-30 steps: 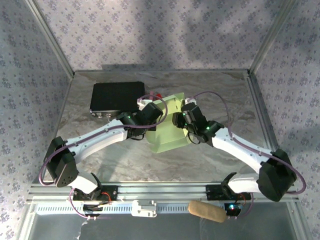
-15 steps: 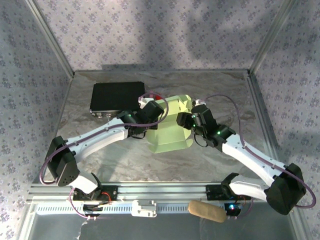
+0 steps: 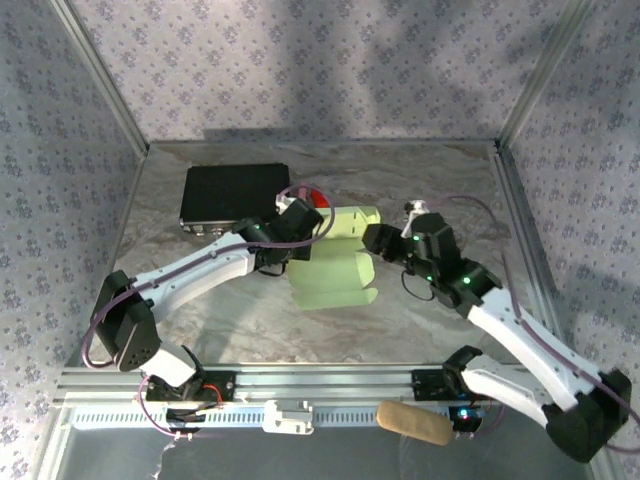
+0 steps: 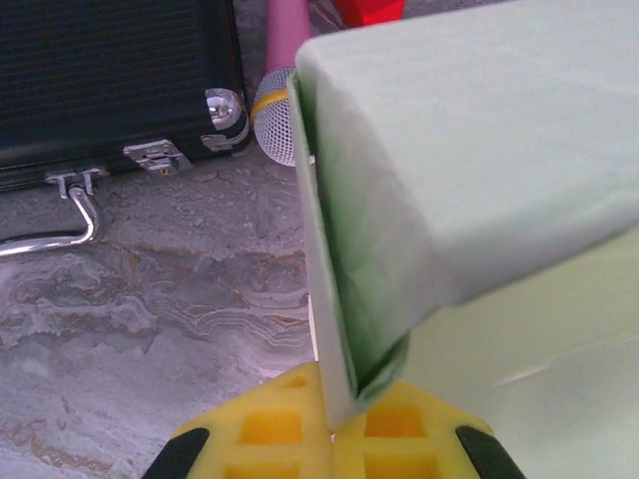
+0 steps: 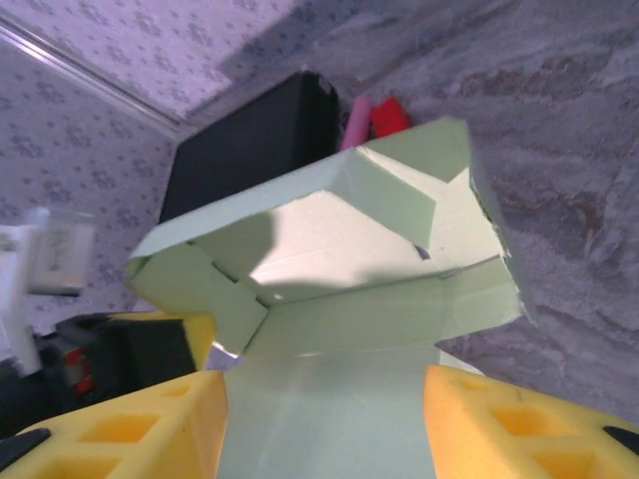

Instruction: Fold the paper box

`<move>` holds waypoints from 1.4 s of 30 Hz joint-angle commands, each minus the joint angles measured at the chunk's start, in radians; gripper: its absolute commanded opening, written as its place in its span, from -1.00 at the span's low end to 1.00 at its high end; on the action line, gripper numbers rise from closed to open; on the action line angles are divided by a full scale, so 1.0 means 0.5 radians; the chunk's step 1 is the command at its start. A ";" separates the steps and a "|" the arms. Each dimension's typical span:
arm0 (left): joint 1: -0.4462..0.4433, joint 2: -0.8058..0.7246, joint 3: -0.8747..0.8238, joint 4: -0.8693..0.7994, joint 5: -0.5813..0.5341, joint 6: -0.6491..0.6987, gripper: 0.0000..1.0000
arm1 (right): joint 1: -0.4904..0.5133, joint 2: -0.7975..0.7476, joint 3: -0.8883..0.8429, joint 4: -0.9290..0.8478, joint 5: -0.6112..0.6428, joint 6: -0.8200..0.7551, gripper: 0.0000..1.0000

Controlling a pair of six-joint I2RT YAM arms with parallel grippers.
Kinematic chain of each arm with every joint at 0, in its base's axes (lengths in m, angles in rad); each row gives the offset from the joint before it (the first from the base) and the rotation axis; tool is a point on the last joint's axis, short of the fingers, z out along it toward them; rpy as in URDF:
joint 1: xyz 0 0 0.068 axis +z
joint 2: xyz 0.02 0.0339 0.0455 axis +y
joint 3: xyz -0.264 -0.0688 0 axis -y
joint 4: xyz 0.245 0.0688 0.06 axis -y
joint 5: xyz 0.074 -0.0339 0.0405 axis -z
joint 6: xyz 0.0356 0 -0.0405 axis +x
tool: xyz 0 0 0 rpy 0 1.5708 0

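Left pincer [image 4: 334,424] clamped an edge of the pale-green thin-card paper box [image 3: 335,268]; right pincer [image 5: 319,429], jaws apart and empty, faced its open end.

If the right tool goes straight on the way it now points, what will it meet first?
The right tool would most likely meet the paper box first; its open end lies straight ahead, though depth is unclear.

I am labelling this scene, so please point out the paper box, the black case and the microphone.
paper box [image 3: 335,275]: top external view, flat near panel.
black case [image 3: 232,193]: top external view, middle of lid.
microphone [image 4: 277,125]: left wrist view, silver mesh head.
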 commanded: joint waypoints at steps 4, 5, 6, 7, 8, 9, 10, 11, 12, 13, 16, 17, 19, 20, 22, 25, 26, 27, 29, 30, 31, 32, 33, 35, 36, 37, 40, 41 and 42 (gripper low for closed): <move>0.249 -0.074 0.052 0.098 0.584 0.351 -1.00 | -0.781 -0.187 -0.081 0.035 -0.834 -0.385 0.00; 0.288 -0.083 0.046 0.117 0.688 0.390 -1.00 | -0.879 -0.164 -0.102 0.101 -0.990 -0.392 -0.04; 0.338 -0.090 0.052 0.118 0.768 0.433 -1.00 | -0.978 -0.118 -0.134 0.185 -1.161 -0.394 -0.07; 0.378 -0.093 0.067 0.107 0.838 0.474 -1.00 | -1.062 -0.066 -0.167 0.280 -1.317 -0.385 -0.11; 0.410 -0.094 0.083 0.096 0.905 0.511 -1.00 | -1.113 -0.024 -0.195 0.376 -1.430 -0.380 -0.14; 0.450 -0.097 0.103 0.090 1.020 0.563 -1.00 | -1.153 0.017 -0.230 0.469 -1.526 -0.379 -0.15; 0.486 -0.103 0.111 0.091 1.130 0.614 -1.00 | -1.161 0.060 -0.252 0.555 -1.604 -0.396 -0.13; 0.515 -0.112 0.117 0.086 1.218 0.659 -1.00 | -1.161 0.094 -0.259 0.601 -1.652 -0.426 -0.13; 0.544 -0.121 0.116 0.085 1.315 0.714 -1.00 | -1.156 0.121 -0.265 0.639 -1.701 -0.460 -0.13; 0.570 -0.135 0.113 0.078 1.392 0.769 -1.00 | -1.154 0.143 -0.276 0.690 -1.754 -0.475 -0.13; 0.614 -0.134 0.118 0.039 1.541 0.906 -1.00 | -1.129 0.172 -0.318 0.892 -1.848 -0.451 -0.10; 0.626 -0.125 0.121 0.024 1.558 0.931 -1.00 | -1.107 0.175 -0.317 0.907 -1.853 -0.469 -0.09; 0.650 -0.102 0.122 0.012 1.606 0.957 -1.00 | -1.044 0.194 -0.302 0.910 -1.862 -0.516 -0.08; 0.660 -0.094 0.121 0.007 1.611 0.959 -1.00 | -1.014 0.207 -0.295 0.914 -1.869 -0.533 -0.07; 0.676 -0.073 0.117 0.015 1.641 0.962 -1.00 | -0.927 0.244 -0.257 0.849 -1.848 -0.615 -0.07; 0.680 -0.062 0.115 0.031 1.647 0.952 -1.00 | -0.854 0.309 -0.203 0.721 -1.796 -0.733 -0.10; 0.679 -0.060 0.117 0.029 1.649 0.952 -1.00 | -0.855 0.324 -0.205 0.737 -1.808 -0.726 -0.10; 0.678 -0.056 0.119 0.028 1.648 0.950 -1.00 | -0.856 0.330 -0.211 0.763 -1.820 -0.715 -0.10; 0.679 -0.047 0.135 0.008 1.635 0.950 -1.00 | -0.843 0.321 -0.221 0.801 -1.842 -0.689 -0.10; 0.678 -0.040 0.142 0.006 1.624 0.950 -1.00 | -0.831 0.308 -0.216 0.791 -1.836 -0.693 -0.10; 0.678 -0.031 0.146 0.004 1.619 0.947 -1.00 | -0.812 0.295 -0.212 0.780 -1.826 -0.700 -0.10; 0.678 -0.029 0.151 0.006 1.621 0.945 -1.00 | -0.798 0.285 -0.209 0.769 -1.813 -0.708 -0.10; 0.679 -0.021 0.151 0.004 1.623 0.942 -1.00 | -0.771 0.281 -0.200 0.752 -1.788 -0.725 -0.09; 0.680 -0.019 0.149 0.005 1.624 0.935 -1.00 | -0.713 0.286 -0.168 0.677 -1.729 -0.776 -0.10; 0.677 -0.018 0.148 0.006 1.625 0.932 -1.00 | -0.683 0.292 -0.150 0.642 -1.696 -0.804 -0.11; 0.677 -0.021 0.149 0.006 1.616 0.931 -1.00 | -0.656 0.299 -0.138 0.614 -1.657 -0.822 -0.11; 0.678 -0.030 0.149 0.005 1.603 0.925 -1.00 | -0.608 0.302 -0.115 0.582 -1.550 -0.837 -0.11; 0.678 -0.033 0.151 0.005 1.602 0.923 -1.00 | -0.589 0.299 -0.105 0.566 -1.515 -0.850 -0.12; 0.675 -0.037 0.149 0.005 1.599 0.919 -1.00 | -0.567 0.296 -0.086 0.534 -1.475 -0.871 -0.14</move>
